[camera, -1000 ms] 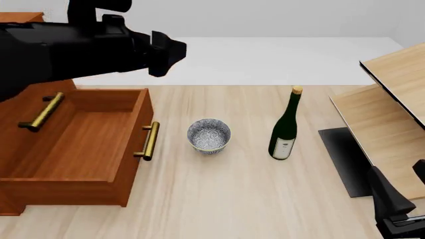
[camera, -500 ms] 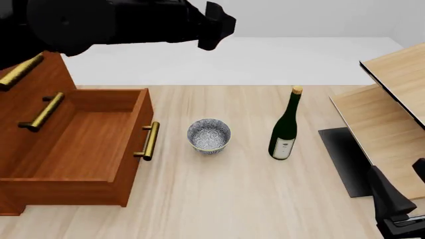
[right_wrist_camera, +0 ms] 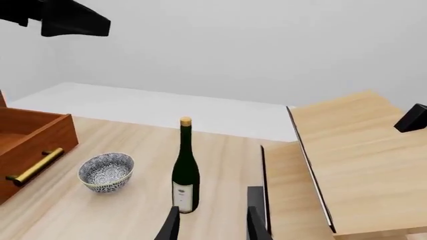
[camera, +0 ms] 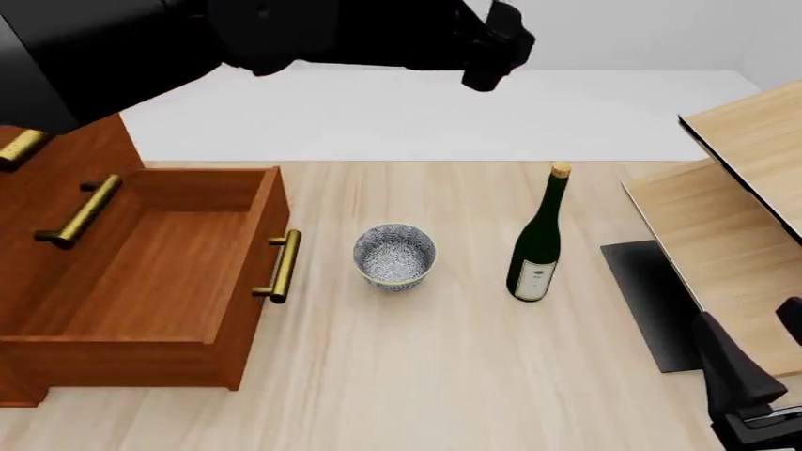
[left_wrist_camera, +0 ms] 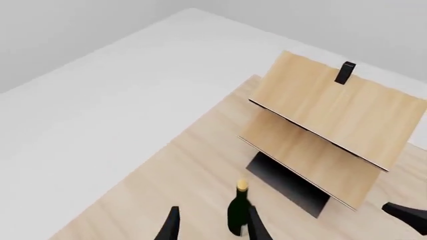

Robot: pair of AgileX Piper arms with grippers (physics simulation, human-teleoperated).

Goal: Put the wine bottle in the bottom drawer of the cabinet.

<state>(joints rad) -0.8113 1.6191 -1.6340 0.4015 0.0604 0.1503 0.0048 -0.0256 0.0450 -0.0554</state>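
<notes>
Upright, the bottle (camera: 539, 240) stands mid-counter beside the bowl (camera: 394, 255); the drawer (camera: 150, 277) gapes. Both the left gripper (left_wrist_camera: 210, 227) and right gripper (right_wrist_camera: 212, 220) seem open and empty (only fingertips show). A high grab could topple it.

Bowl (camera: 394, 254) between open bottom drawer (camera: 150, 272) and wine bottle (camera: 539, 240)

One wine bottle (camera: 538, 246) and one speckled bowl (camera: 394, 256) stand on the bench (camera: 414, 376). There is one wooden cabinet (camera: 75, 188) with one open bottom drawer (camera: 150, 272), and three brass handles in view. One pale shelf unit (camera: 733, 216) shows two boards. Two arms are visible, each with one tool.
</notes>
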